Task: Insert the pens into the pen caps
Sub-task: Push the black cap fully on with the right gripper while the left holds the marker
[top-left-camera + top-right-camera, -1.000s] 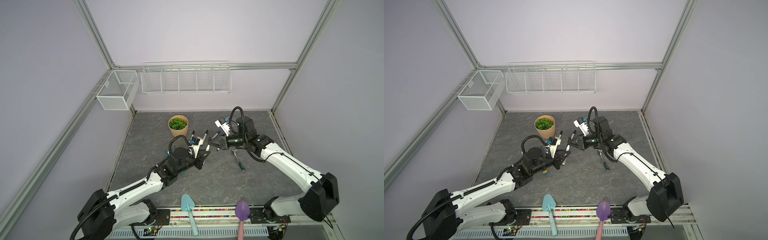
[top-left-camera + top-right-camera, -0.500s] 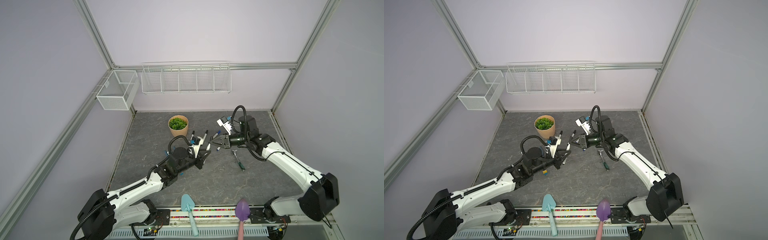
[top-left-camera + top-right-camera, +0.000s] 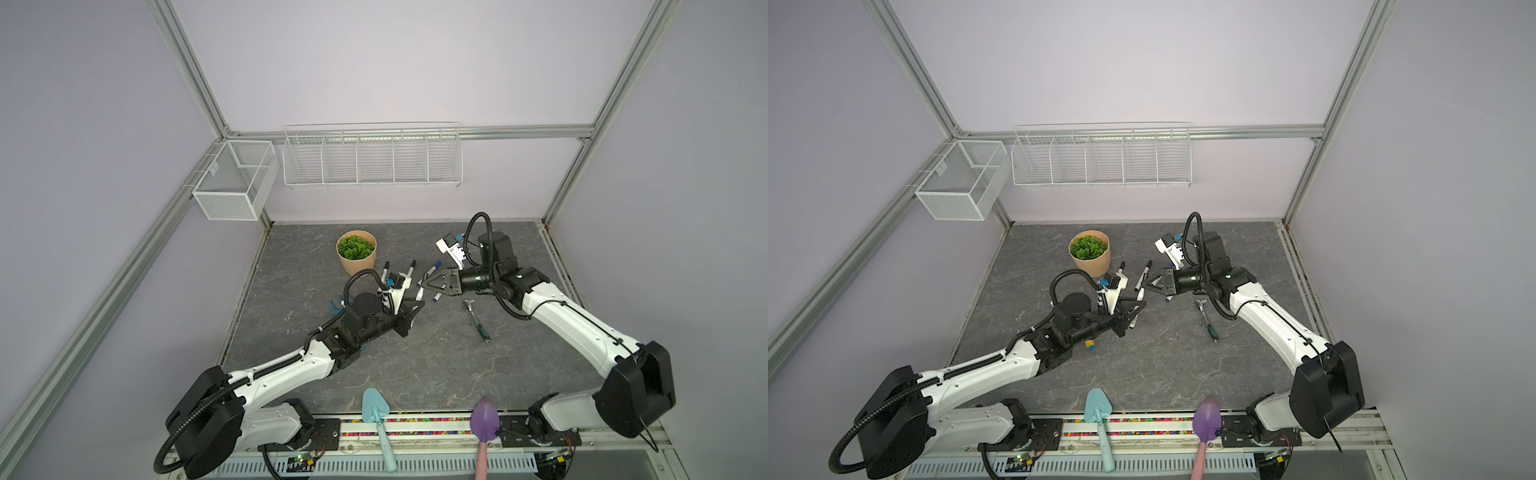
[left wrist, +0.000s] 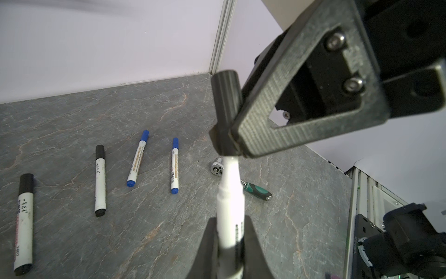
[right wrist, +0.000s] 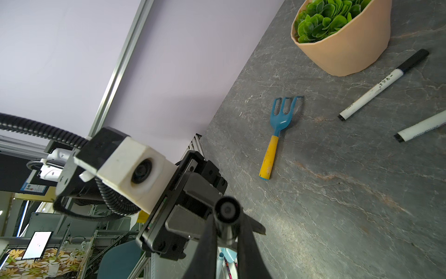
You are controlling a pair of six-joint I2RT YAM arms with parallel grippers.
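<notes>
My left gripper (image 4: 230, 221) is shut on a white pen (image 4: 230, 193), seen in a top view as a short white stick (image 3: 419, 295). Its narrow front end runs into the mouth of a black pen cap (image 4: 225, 116), and the tip is hidden there. My right gripper (image 5: 226, 219) is shut on that cap (image 5: 226, 210), and its fingers (image 4: 289, 125) reach in from the side. In both top views the left gripper (image 3: 417, 305) (image 3: 1139, 306) and the right gripper (image 3: 422, 286) (image 3: 1144, 287) meet at mid-table. Two black-capped pens (image 4: 100, 180) (image 4: 24, 222) and two blue-capped pens (image 4: 137, 159) (image 4: 175, 166) lie on the table.
A potted plant (image 3: 357, 259) stands behind the left gripper. A green-handled ratchet tool (image 3: 478, 324) lies under the right arm. A blue and yellow garden fork (image 5: 277, 135) lies near the table's left edge. Teal (image 3: 376, 411) and purple (image 3: 484, 419) trowels sit at the front rail.
The right wrist has shifted slightly while keeping the cap at the pen's end. The left arm has shifted to the right. Both grippers stay shut.
</notes>
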